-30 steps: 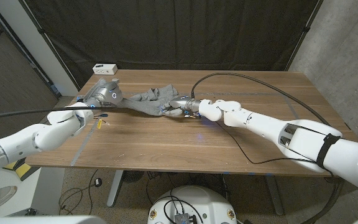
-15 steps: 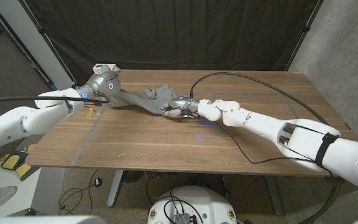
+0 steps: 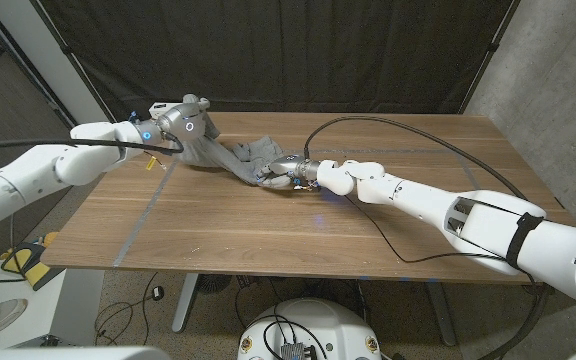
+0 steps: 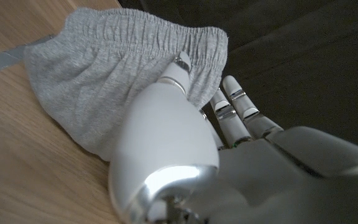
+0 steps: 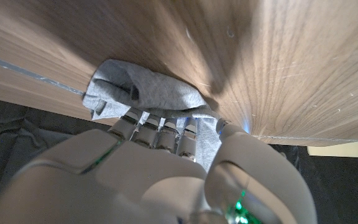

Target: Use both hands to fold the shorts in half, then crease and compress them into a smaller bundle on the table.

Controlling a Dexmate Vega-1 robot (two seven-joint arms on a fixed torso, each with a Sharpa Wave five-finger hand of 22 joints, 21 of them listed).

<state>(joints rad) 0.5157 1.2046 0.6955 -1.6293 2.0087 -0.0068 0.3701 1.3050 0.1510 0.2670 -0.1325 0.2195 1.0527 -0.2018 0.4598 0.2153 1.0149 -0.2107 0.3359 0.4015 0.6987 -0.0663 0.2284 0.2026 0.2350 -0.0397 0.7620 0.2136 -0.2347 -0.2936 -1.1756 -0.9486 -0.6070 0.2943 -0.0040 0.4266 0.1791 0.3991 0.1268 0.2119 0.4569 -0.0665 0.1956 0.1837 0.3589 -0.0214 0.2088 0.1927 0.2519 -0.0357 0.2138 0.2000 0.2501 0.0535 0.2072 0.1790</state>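
Left hand [image 3: 183,125] fingers [image 4: 235,102] tucked behind the grey shorts [image 3: 238,160] waistband, right hand [image 3: 293,172] fingers [image 5: 160,134] buried in cloth, grip unclear, small white box behind left hand partly hidden

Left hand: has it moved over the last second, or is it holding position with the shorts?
Yes. The left hand, gripping the shorts, has moved up and to the right, toward the table's far edge, nearer the black curtain; the right hand stays put.

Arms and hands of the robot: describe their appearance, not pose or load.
Both arms wear glossy white rounded shells. The left hand is silver-grey metal with a blue light near its wrist; the right hand is similar. A black band wraps the right arm's upper segment, and a thin black cable loops over the table to the right wrist.
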